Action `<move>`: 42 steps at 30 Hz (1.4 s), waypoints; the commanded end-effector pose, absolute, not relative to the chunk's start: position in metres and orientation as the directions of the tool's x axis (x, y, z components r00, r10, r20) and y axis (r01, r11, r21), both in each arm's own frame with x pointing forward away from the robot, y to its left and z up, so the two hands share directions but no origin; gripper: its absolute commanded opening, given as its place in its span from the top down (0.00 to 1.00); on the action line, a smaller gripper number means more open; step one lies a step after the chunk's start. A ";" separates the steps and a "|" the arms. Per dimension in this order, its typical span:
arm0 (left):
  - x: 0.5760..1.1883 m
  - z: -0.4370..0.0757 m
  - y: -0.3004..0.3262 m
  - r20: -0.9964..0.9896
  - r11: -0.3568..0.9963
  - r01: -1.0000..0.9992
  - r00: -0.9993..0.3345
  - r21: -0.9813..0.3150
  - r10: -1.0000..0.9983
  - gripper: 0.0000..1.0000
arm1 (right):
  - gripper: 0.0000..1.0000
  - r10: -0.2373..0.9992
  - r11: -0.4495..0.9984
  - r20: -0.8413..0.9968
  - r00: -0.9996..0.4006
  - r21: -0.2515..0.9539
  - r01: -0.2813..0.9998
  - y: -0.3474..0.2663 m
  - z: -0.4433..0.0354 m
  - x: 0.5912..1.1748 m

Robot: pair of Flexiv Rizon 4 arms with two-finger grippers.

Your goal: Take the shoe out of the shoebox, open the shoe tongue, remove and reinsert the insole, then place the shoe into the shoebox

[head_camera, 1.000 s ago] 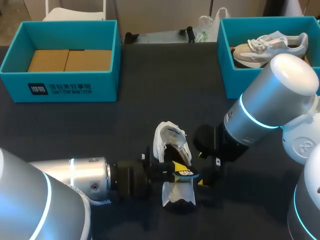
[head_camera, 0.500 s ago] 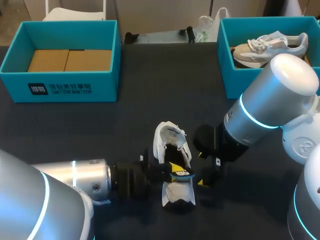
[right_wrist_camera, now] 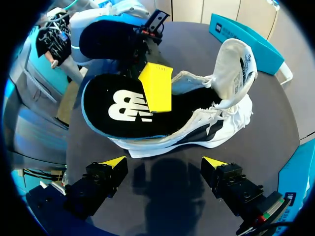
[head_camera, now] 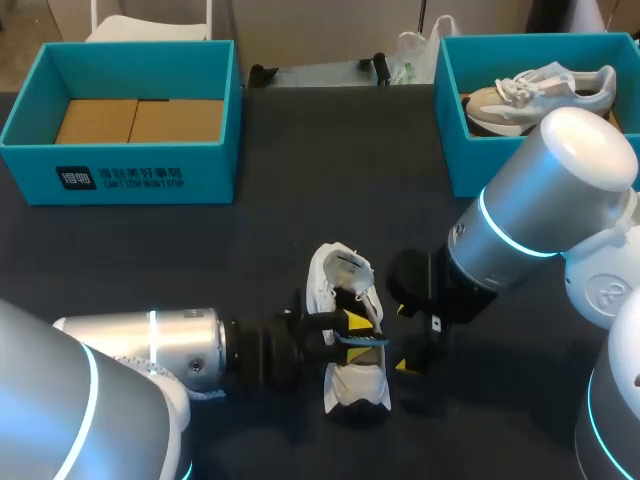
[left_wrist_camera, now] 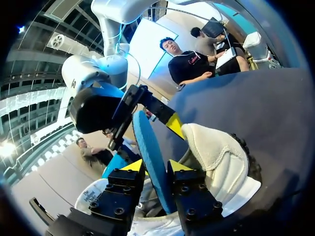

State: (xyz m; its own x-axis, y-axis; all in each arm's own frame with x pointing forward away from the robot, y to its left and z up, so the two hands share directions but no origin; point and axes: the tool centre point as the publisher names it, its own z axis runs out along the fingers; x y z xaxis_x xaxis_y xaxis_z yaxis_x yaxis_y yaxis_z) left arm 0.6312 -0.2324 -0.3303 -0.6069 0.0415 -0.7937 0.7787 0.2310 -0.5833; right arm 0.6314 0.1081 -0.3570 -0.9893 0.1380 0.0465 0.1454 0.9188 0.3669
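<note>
A white shoe [head_camera: 350,385] lies on the dark table between my two grippers, its tongue pulled open. The black insole with a blue edge [head_camera: 368,342] stands half out of the shoe's opening. My left gripper [head_camera: 350,333] comes in from the left with the insole between its fingers, and they look slightly open. In the left wrist view the insole [left_wrist_camera: 142,132] stands edge-on between the yellow tips of my left gripper [left_wrist_camera: 153,166], over the shoe [left_wrist_camera: 216,152]. One left fingertip [right_wrist_camera: 156,88] rests flat on the insole [right_wrist_camera: 123,110]. My right gripper [right_wrist_camera: 162,167] stands wide open beside the shoe [right_wrist_camera: 221,113], holding nothing.
A teal shoebox [head_camera: 120,175] with a bare cardboard floor stands at the back left. A second teal box [head_camera: 450,150] at the back right holds another shoe [head_camera: 540,95]. My right gripper [head_camera: 402,338] is just right of the shoe.
My left gripper's fingers have moved apart around the insole, which now sits a little lower and more edge-on. The right arm and the shoe have not moved.
</note>
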 end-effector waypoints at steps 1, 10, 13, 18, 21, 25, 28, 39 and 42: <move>0.623 -0.321 -0.224 -0.797 0.228 0.783 -0.602 -0.579 0.041 0.71 | 0.00 0.140 0.919 0.043 -0.989 0.366 0.146 0.109 -0.357 0.630; 0.613 -0.314 -0.229 -0.796 0.197 0.788 -0.603 -0.584 0.051 0.96 | 0.00 0.140 0.919 0.043 -0.989 0.366 0.146 0.109 -0.357 0.630; 0.613 -0.319 -0.233 -0.793 0.193 0.786 -0.607 -0.587 0.057 1.00 | 0.00 0.140 0.919 0.043 -0.989 0.366 0.146 0.109 -0.357 0.630; 0.616 -0.330 -0.238 -0.811 0.174 0.807 -0.582 -0.565 0.064 1.00 | 0.00 0.140 0.919 0.043 -0.989 0.366 0.146 0.109 -0.357 0.630; 0.620 -0.338 -0.238 -0.812 0.197 0.807 -0.579 -0.557 0.076 1.00 | 0.00 0.140 0.919 0.043 -0.989 0.366 0.146 0.109 -0.357 0.630; 0.630 -0.349 -0.234 -0.805 0.237 0.795 -0.588 -0.558 0.077 1.00 | 0.00 0.140 0.919 0.043 -0.989 0.366 0.146 0.109 -0.357 0.630; 0.635 -0.354 -0.233 -0.817 0.266 0.803 -0.570 -0.533 0.087 1.00 | 0.00 0.140 0.919 0.043 -0.989 0.366 0.146 0.109 -0.357 0.630; 0.626 -0.338 -0.231 -0.829 0.230 0.818 -0.554 -0.527 0.072 0.64 | 0.00 0.140 0.919 0.043 -0.989 0.366 0.146 0.109 -0.357 0.630; 0.623 -0.331 -0.230 -0.828 0.223 0.817 -0.556 -0.531 0.065 0.60 | 0.00 0.140 0.919 0.043 -0.989 0.366 0.146 0.109 -0.357 0.630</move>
